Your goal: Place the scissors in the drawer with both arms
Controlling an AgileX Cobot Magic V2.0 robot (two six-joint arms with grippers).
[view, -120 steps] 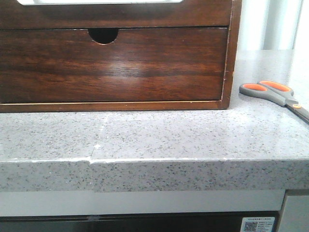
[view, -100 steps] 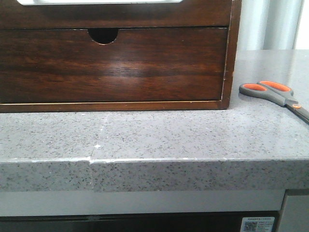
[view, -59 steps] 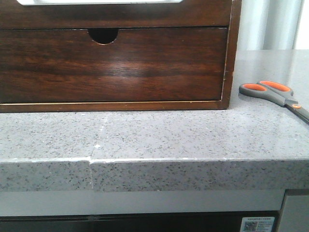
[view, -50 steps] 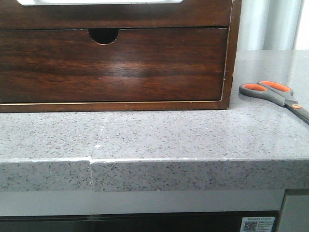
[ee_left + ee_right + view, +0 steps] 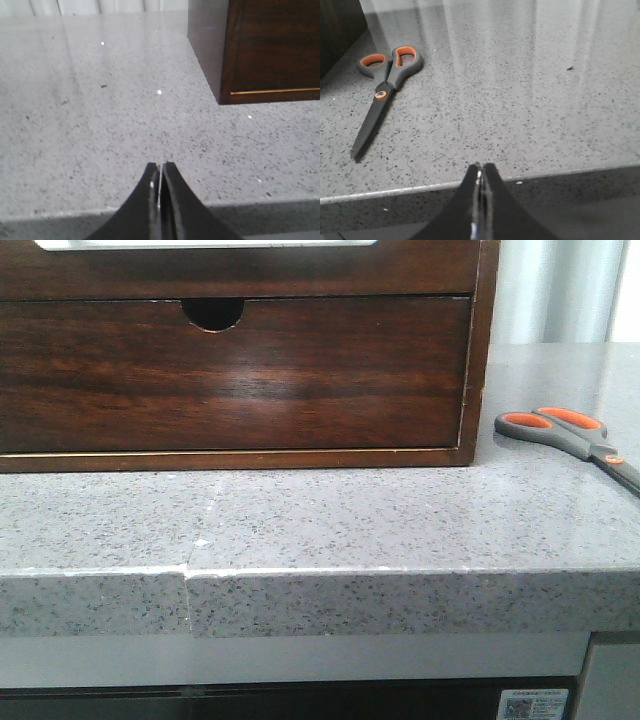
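The scissors (image 5: 570,433), with grey handles lined orange and grey blades, lie flat on the counter to the right of the cabinet. In the right wrist view the scissors (image 5: 386,82) lie closed, handles away from me, blades pointing toward the counter edge. The drawer (image 5: 240,270) with the long white cutout is the upper one, shut and cut off by the top of the front view. My right gripper (image 5: 481,165) is shut and empty over the counter's front edge, well apart from the scissors. My left gripper (image 5: 160,165) is shut and empty near the front edge, beside the cabinet's left corner (image 5: 225,95).
A lower drawer (image 5: 230,375) with a small semicircular notch (image 5: 213,312) is shut beneath it. The speckled grey counter (image 5: 330,525) has a seam near the front left. Its front edge (image 5: 330,575) drops off below.
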